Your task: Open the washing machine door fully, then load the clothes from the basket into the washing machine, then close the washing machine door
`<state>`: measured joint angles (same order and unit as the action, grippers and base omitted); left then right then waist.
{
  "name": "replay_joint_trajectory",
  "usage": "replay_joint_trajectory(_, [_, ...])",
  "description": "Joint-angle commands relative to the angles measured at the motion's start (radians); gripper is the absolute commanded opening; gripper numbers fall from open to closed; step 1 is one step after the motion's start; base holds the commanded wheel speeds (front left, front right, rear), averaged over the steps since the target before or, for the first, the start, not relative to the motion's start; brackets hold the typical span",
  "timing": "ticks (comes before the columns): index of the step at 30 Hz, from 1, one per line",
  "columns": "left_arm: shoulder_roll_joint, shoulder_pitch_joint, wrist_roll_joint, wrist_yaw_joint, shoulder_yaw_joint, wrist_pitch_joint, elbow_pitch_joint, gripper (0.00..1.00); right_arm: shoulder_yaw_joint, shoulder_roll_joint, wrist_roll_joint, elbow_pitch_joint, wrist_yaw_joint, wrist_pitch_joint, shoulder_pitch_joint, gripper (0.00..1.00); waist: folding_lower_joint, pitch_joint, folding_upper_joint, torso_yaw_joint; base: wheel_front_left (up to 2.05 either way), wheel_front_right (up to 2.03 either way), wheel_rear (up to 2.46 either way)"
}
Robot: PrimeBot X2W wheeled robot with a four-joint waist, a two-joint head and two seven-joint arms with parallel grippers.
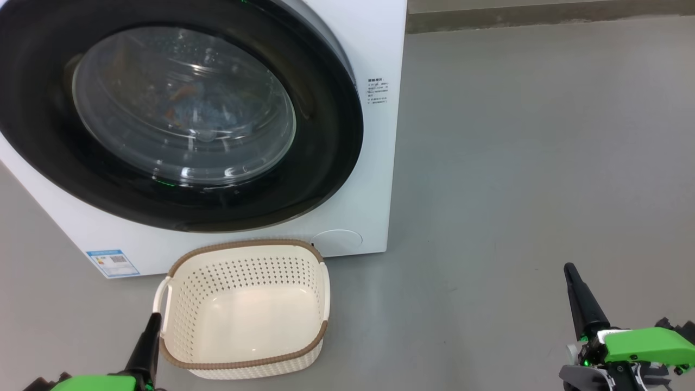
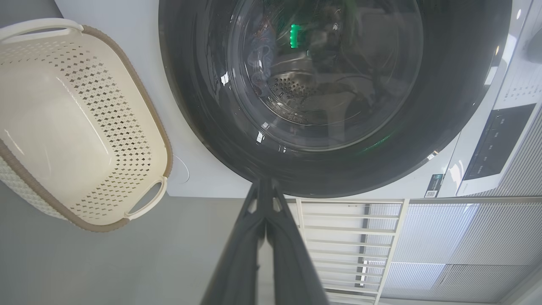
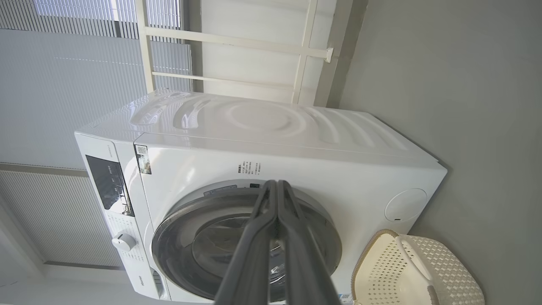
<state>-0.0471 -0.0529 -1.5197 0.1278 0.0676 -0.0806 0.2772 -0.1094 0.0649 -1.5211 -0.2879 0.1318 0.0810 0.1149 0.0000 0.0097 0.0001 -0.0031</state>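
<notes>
You look finished: the washing machine door (image 1: 326, 125) is shut, the clothes (image 1: 209, 111) are inside, and the basket (image 1: 244, 243) is bare. The left gripper (image 1: 156, 320) and right gripper (image 1: 570, 271) are closed, holding nothing; just back away cleanly.

Glossy black-rimmed glass washing machine door (image 1: 179, 117); perforated cream plastic basket (image 1: 244, 309).

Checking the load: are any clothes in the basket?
No, the basket is bare down to its cream floor in the head view.
</notes>
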Motion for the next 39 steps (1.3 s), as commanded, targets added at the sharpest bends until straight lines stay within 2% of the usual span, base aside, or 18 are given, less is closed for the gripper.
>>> replay_joint_trajectory(1, [-0.011,-0.051,-0.026,0.003,0.035,-0.011,-0.03,0.0,0.013,-0.002,-0.031,0.034,-0.001,0.009,-0.002,0.0,0.0,-0.001,-0.0001,0.001,0.0,0.0,0.0])
replay_joint_trajectory(8, [-0.006,-0.055,-0.091,0.003,0.044,-0.031,-0.032,0.0,-0.001,-0.011,-0.09,0.043,-0.001,0.029,-0.007,0.0,0.0,-0.007,-0.0001,0.003,0.0,0.0,0.0])
replay_joint_trajectory(39, [-0.005,-0.055,-0.09,0.003,0.045,-0.032,-0.032,0.0,-0.003,-0.013,-0.089,0.043,-0.001,0.031,-0.007,0.0,0.0,-0.007,-0.0001,0.003,0.0,0.0,0.0])
